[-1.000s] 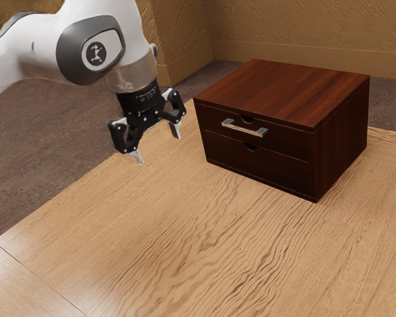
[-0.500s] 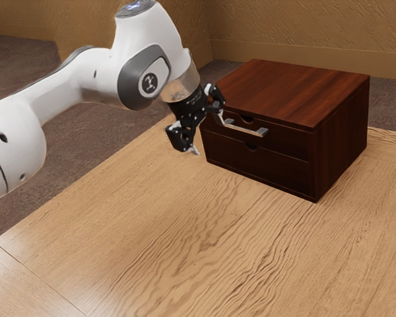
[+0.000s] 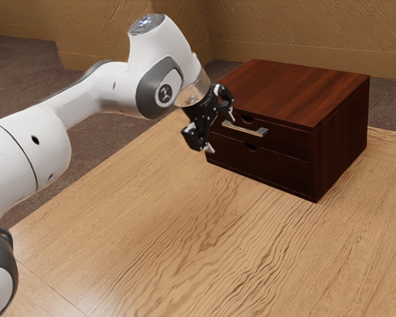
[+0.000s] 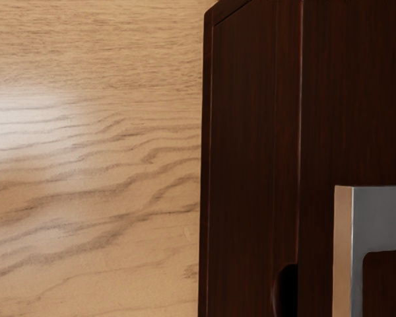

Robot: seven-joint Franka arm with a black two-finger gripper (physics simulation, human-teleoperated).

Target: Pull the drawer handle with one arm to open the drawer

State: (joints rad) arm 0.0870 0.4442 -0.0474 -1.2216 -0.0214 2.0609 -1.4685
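Note:
A dark wooden cabinet (image 3: 290,86) with two stacked drawers stands on the table. The top drawer (image 3: 287,139) carries a silver bar handle (image 3: 245,128) and lies flush with the cabinet front. My gripper (image 3: 218,130) is open, turned sideways, just off the handle's end at the exterior view's left. One fingertip is near the handle's end and the other lower, by the cabinet's corner. Nothing sits between the fingers. In the wrist view the cabinet front (image 4: 251,158) is very close, with the handle's end (image 4: 366,221) beside it.
The lower drawer (image 3: 261,160) has only a small finger notch. The light wooden table (image 3: 185,238) spreads wide in front of the cabinet. Brown carpet (image 3: 46,125) and tan walls lie beyond the table's edge at the exterior view's left.
My arm has swung toward the exterior view's right, from over the table up to the cabinet's front corner. The hand has turned, and the fingers stay open. The drawer has not moved.

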